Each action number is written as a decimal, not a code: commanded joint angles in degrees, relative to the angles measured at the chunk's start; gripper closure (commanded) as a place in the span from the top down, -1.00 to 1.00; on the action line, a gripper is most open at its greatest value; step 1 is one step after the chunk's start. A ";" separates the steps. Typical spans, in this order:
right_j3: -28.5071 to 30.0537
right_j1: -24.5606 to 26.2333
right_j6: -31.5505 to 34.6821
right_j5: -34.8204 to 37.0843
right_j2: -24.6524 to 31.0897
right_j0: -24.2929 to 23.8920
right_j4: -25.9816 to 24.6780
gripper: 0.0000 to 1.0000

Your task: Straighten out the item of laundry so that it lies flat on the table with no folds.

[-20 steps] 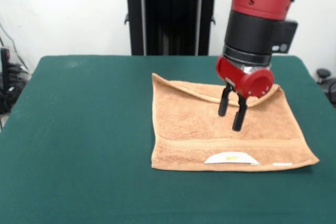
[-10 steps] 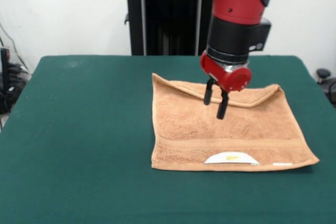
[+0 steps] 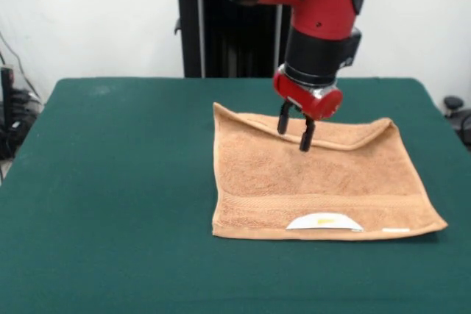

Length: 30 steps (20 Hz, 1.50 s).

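Front view: towel (image 3: 309,185) lengthwise left-right

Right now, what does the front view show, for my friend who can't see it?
A tan towel lies on a green table, its far edge folded over. A red robot arm's open gripper hangs just above that fold, holding nothing.

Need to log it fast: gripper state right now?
Gripper: open, holding nothing, above the towel's folded far edge.
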 commanded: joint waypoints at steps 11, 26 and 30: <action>4.95 5.27 5.24 -22.29 -7.71 17.59 -8.01 1.00; 3.23 6.52 3.80 -29.13 -12.30 19.96 -1.12 1.00; 2.60 4.74 2.34 -27.35 -11.66 18.18 -0.66 1.00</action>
